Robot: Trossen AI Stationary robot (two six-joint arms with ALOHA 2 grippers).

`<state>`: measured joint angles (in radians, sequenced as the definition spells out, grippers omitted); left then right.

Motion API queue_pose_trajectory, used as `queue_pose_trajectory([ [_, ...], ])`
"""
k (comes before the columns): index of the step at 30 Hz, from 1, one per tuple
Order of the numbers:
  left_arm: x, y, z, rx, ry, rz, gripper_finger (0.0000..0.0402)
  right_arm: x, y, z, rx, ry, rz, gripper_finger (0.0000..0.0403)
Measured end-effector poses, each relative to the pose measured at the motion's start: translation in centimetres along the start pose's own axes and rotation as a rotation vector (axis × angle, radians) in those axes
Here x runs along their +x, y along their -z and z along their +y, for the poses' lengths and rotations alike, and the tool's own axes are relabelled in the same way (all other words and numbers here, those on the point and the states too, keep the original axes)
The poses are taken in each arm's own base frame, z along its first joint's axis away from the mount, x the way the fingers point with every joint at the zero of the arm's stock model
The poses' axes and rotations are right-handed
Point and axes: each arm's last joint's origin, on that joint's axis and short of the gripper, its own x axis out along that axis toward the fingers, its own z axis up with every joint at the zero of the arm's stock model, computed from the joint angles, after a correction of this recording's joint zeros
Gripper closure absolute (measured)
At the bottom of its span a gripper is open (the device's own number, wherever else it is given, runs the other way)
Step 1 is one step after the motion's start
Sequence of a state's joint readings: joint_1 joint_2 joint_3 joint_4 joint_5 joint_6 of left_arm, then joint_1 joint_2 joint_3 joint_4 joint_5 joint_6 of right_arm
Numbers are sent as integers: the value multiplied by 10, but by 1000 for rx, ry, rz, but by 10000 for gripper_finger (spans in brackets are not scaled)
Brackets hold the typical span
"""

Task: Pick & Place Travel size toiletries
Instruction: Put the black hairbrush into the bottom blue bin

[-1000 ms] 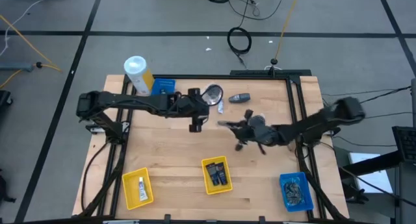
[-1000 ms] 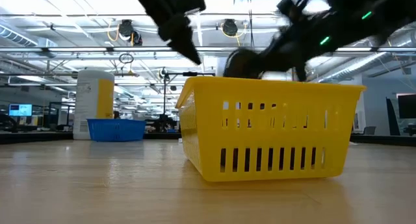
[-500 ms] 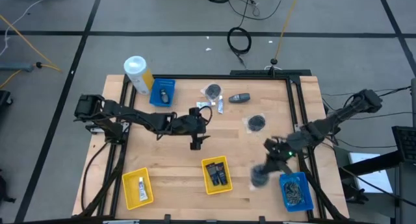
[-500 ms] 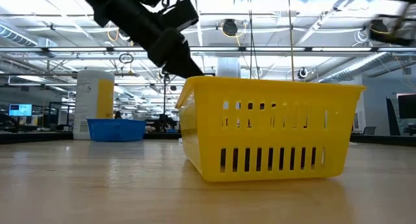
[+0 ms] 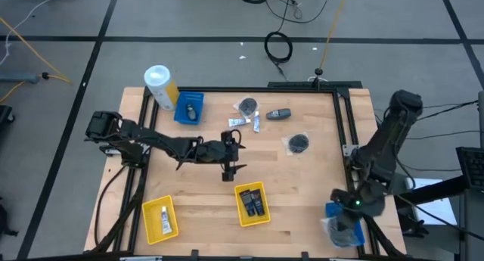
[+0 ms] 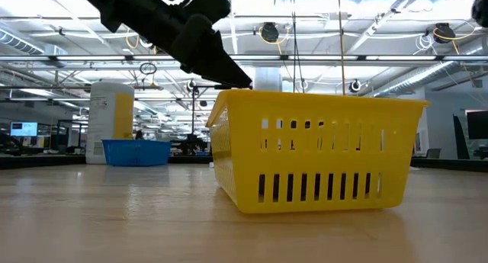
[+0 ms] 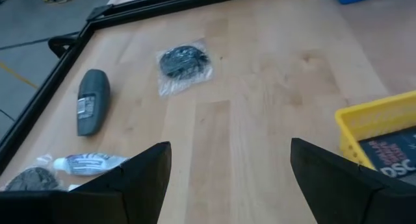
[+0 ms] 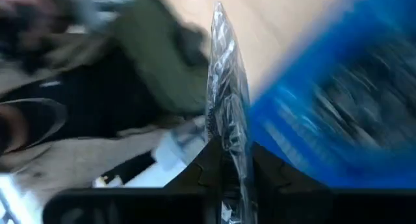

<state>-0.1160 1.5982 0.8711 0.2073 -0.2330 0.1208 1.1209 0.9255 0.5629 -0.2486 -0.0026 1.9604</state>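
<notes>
My right gripper (image 5: 339, 226) hangs over the blue tray (image 5: 360, 235) at the table's near right corner, shut on a grey clear-wrapped packet (image 8: 226, 100). My left gripper (image 5: 229, 169) is open above mid-table, just beyond the middle yellow tray (image 5: 252, 203), touching nothing. Lying on the wood toward the far edge are two packets (image 5: 298, 144) (image 5: 246, 106), a dark bottle (image 5: 279, 113) and two white tubes (image 5: 240, 122). The left wrist view shows a packet (image 7: 184, 62), the bottle (image 7: 91, 107) and a tube (image 7: 84, 164). My right gripper pinches the packet's clear wrapping between its two fingers at one edge (image 8: 229, 143). The packet stands edge-on ahead of the fingers, lifted clear over the blue tray (image 8: 338, 120).
The white-and-yellow canister (image 5: 159, 85) and a second blue tray (image 5: 189, 107) holding a dark bottle stand at the far left. A yellow tray (image 5: 160, 219) with a white tube sits near left. The low view is filled by the middle yellow tray (image 6: 320, 152).
My right gripper has swung from mid-table toward the near right corner, carrying a packet, and now hangs over the blue tray. My left gripper has moved toward the near edge, closer to the middle yellow tray, staying open.
</notes>
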Motion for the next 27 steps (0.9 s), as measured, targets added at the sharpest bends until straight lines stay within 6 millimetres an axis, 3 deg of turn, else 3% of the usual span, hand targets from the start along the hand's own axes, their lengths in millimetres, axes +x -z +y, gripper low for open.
queue_pose_trajectory([
  [7,-3,-2,-11,13,29,-11,94,-3,18,-26,129,218,51,374],
  [15,-4,-3,-18,13,47,-22,94,-15,9,-38,104,312,-58,364],
  [20,-6,-3,-22,16,57,-22,94,-8,5,-42,98,212,-92,362],
  [27,-6,-3,-22,10,58,-21,94,8,-9,-65,123,144,-38,353],
])
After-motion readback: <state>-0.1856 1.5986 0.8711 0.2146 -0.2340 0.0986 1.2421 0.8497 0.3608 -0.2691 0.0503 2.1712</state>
